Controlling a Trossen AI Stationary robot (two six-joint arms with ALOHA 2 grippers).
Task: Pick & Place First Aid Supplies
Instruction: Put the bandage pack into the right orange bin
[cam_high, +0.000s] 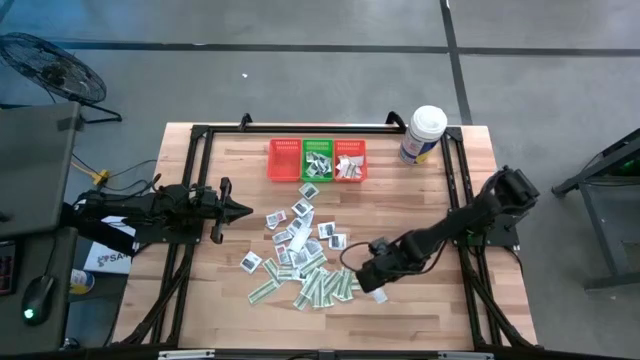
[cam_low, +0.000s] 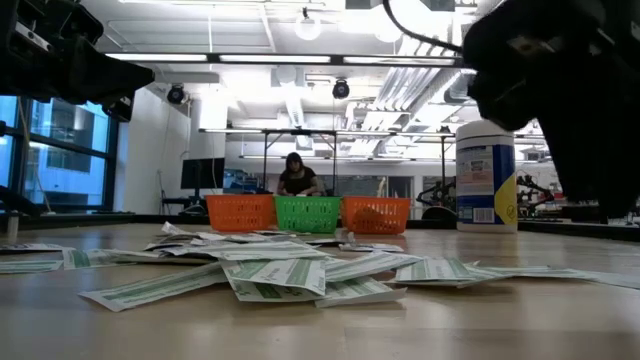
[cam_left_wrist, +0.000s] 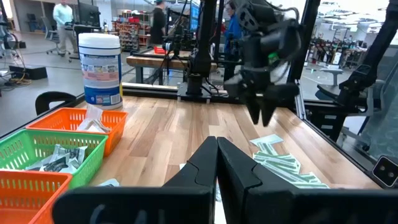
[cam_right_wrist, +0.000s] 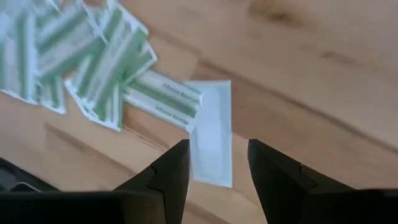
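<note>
Your wooden table (cam_high: 230, 310) carries everything here, with the white cylindrical tub (cam_high: 424, 133) standing at its far right corner. Along the far edge you have three mesh baskets in a row, touching side by side: a red basket (cam_high: 284, 160), a green basket (cam_high: 318, 160) holding several packets, and a second red basket (cam_high: 351, 160) with a few more. Your left arm waits over the left side of the table, its left gripper (cam_high: 240, 209) clenched shut on nothing and pointing toward the middle. Your right arm reaches in from the right, and the right gripper (cam_high: 372, 275) hangs low over the near right edge of the pile, fingers parted and grasping nothing. The first aid supplies (cam_high: 300, 255) lie scattered across the middle of the table, squarish white ones farther back and green-and-white strips nearer the front. In the right wrist view you see one plain white packet (cam_right_wrist: 211, 134) flat on the wood, just ahead of the gap between the parted fingers, its corner touching a green-striped strip (cam_right_wrist: 163, 98).
</note>
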